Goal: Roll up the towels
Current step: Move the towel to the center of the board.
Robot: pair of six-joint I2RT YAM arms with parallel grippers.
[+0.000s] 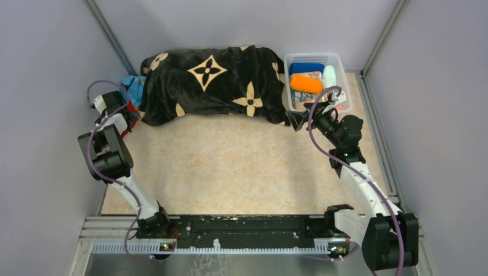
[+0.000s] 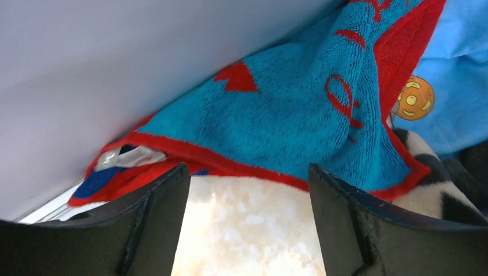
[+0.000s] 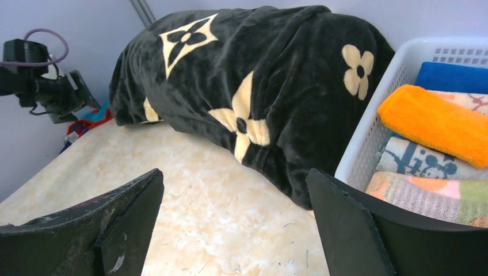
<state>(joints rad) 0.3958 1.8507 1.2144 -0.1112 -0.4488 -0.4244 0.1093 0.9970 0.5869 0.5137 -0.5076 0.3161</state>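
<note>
Jaws apart, the left gripper (image 2: 247, 224) reaches into the far-left corner, facing the red-and-turquoise towel (image 2: 299, 115) beside the black blanket (image 3: 259, 69), while the right gripper (image 3: 236, 230), spread wider, hovers by the basket (image 3: 368, 126) holding the orange towel (image 3: 437, 123).

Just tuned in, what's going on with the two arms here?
The left gripper is open and empty, facing the crumpled red-and-turquoise patterned towel that lies against the left wall beside the big black plush blanket. The right gripper is also open and empty, hovering next to the white plastic basket, which holds an orange towel and several other cloths.
</note>
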